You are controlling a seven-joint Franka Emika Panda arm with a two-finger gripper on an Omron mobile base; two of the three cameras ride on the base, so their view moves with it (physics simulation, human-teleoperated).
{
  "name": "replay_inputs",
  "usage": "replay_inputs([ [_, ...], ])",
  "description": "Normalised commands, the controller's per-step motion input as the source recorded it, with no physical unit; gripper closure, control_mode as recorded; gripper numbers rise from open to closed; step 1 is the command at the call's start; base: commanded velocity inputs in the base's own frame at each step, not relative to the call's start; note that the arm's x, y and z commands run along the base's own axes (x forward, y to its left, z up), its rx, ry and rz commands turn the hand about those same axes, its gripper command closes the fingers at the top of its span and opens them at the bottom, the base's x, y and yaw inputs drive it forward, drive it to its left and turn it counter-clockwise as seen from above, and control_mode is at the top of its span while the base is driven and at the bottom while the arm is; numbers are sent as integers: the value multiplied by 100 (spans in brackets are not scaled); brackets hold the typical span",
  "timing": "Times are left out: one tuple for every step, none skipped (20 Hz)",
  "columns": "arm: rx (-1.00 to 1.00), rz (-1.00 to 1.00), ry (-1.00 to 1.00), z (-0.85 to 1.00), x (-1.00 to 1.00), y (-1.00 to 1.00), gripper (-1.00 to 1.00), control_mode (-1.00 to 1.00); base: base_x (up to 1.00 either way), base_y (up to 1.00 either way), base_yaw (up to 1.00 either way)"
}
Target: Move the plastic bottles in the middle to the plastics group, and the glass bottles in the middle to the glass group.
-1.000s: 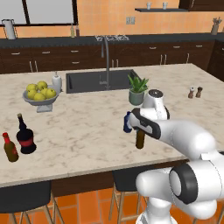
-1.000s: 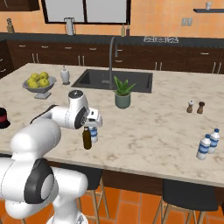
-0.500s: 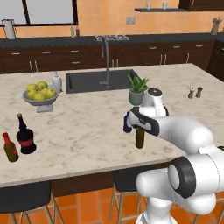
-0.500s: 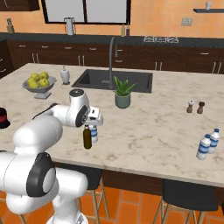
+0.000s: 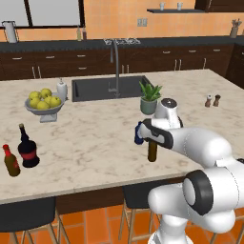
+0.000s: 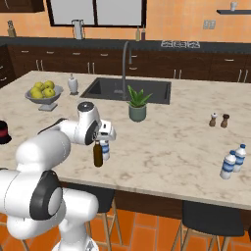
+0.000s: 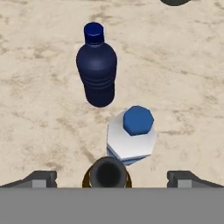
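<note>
A: Hovering over the middle cluster, claw (image 7: 112, 177) spread wide, gripping nothing. Sitting right above the olive-brown bottle (image 5: 152, 151), neck top (image 7: 107, 173) showing between the tips.

B: Crowding there. Pale bottle with blue cap (image 7: 132, 138) standing just beside the olive one, maybe touching. Dark blue bottle (image 7: 97, 70) a little further out, apart.

A: Risking a finger (image 7: 40, 178) clipping the pale bottle while descending, tipping it over. Also risking pinching two bottles together if closing off-centre.

B: Worrying about the tall slim glass too: toppling easily if nudged sideways, rolling toward the tabletop (image 5: 95, 143) edge, sitting near it in the base views.

A: Carrying far as well. Glass group, black bottle with red label (image 5: 27, 147) plus brown red-capped bottle (image 5: 11, 161), waiting well apart at the left end. Swinging a neck-held bottle that far, possibly slipping.

B: Plastics group (image 6: 232, 162) standing off at the right end. Mixing up ends, another failure worth flagging.
</note>
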Motion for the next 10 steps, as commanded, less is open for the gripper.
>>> replay_inputs([
  [0,0,-1,-11,0,0,-100,-100,0,0,0],
  [0,0,-1,-15,0,0,-100,-100,0,0,0],
  [0,0,0,-21,0,0,-100,-100,0,0,0],
  [0,0,0,-27,0,0,-100,-100,0,0,0],
  [0,0,0,-27,0,0,-100,-100,0,0,0],
  [0,0,0,-21,0,0,-100,-100,0,0,0],
  [0,0,0,-13,-2,0,-100,-100,0,0,0],
  [0,0,0,-11,-4,0,-100,-100,0,0,0],
  [0,0,0,-14,-5,0,-100,-100,0,0,0],
  [0,0,0,-24,-5,0,-100,-100,0,0,0],
])
